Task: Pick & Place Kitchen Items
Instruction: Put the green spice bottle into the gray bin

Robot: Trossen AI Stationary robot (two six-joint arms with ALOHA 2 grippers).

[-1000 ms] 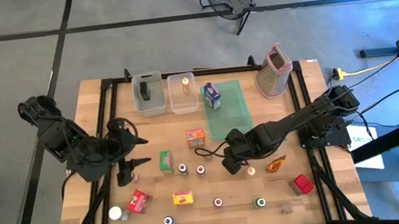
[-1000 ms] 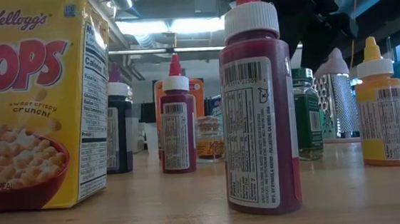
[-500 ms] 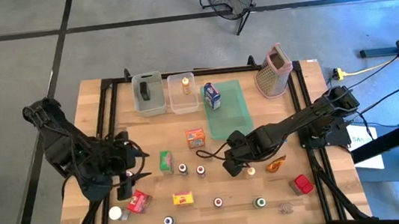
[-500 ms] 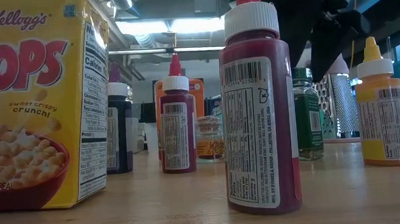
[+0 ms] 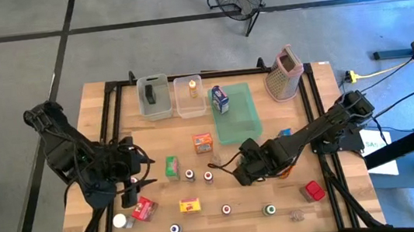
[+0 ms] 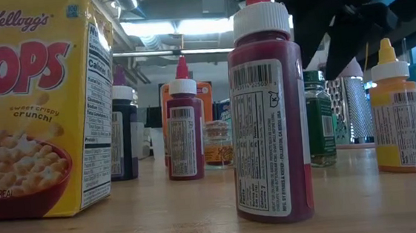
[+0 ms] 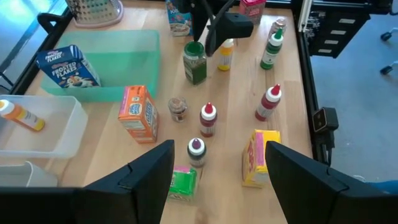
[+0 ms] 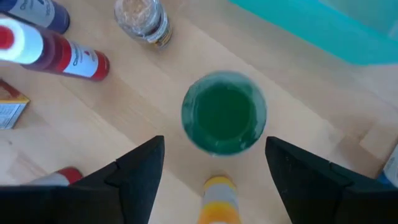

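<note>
The right gripper (image 8: pixel 214 186) hangs directly over the round green-capped glass spice jar (image 8: pixel 224 120), fingers spread wide at three and nine o'clock of it, apart. A small yellow-capped orange bottle (image 8: pixel 217 202) stands just beside, at six o'clock. Farther left, the left gripper (image 7: pixel 217 180) hovers agape above the small green carton (image 7: pixel 182 184).

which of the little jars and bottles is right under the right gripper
The green-lidded jar: it sits centred between the right gripper's open fingers, the yellow-capped bottle just beside it.

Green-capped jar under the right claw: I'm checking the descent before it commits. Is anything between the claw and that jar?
Nothing visible. The right claw hangs open directly above the green-capped jar; the yellow-capped bottle stands close beside it.
</note>
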